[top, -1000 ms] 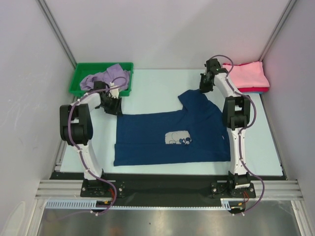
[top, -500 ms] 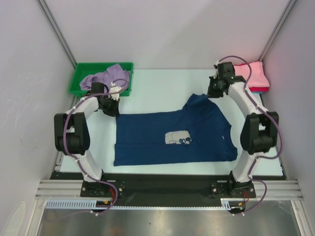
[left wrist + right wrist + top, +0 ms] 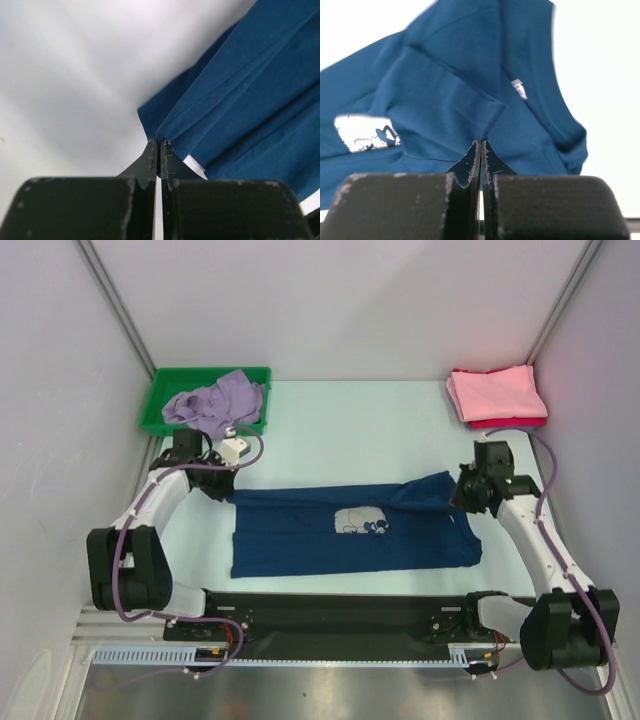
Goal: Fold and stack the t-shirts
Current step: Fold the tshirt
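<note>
The navy t-shirt (image 3: 350,535) with a pale grey cartoon print lies across the middle of the table, its far edge held up and just starting to be folded toward the front. My left gripper (image 3: 222,490) is shut on its far left corner, seen close in the left wrist view (image 3: 159,142). My right gripper (image 3: 462,492) is shut on its far right edge, seen in the right wrist view (image 3: 481,142) pinching a fold of blue cloth (image 3: 460,100). A lavender t-shirt (image 3: 215,400) lies crumpled in the green bin. Folded pink and red t-shirts (image 3: 497,397) are stacked at the far right.
The green plastic bin (image 3: 160,405) stands at the far left corner. White walls enclose the table on three sides. The black rail with both arm bases runs along the near edge.
My right gripper has swung from the far right toward the front, drawing the shirt's far right part toward its front half. My left arm has stretched outward, its gripper shutting on the far left corner and lifting it toward the front.
</note>
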Available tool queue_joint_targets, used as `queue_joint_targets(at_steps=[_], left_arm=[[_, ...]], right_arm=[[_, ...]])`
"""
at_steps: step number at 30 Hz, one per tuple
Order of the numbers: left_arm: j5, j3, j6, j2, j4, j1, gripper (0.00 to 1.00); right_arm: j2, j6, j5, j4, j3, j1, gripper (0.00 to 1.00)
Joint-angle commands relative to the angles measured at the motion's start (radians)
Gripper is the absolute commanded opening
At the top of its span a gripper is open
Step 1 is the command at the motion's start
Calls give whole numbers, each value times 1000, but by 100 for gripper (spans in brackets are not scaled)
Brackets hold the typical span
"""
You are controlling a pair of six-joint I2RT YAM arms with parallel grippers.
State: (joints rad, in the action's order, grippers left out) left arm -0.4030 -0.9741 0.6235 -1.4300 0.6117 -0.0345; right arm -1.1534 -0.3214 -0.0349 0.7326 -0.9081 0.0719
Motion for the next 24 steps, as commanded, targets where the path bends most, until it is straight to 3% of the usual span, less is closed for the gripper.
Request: queue_joint_targets(at_steps=[1, 7, 13, 24], left_arm=[[-7, 54, 62, 68, 3, 2, 0], [-34, 97, 35, 115, -10, 22, 0], [0, 139, 44, 198, 7, 131, 0], [131, 255, 136, 200, -13, 137, 0]], right_arm=[[69, -70, 11, 7, 64, -37, 0], [93, -100, 9, -62, 135, -64, 0], [107, -85, -39, -29, 139, -251, 0], [106, -168, -57, -32, 153, -250, 0]])
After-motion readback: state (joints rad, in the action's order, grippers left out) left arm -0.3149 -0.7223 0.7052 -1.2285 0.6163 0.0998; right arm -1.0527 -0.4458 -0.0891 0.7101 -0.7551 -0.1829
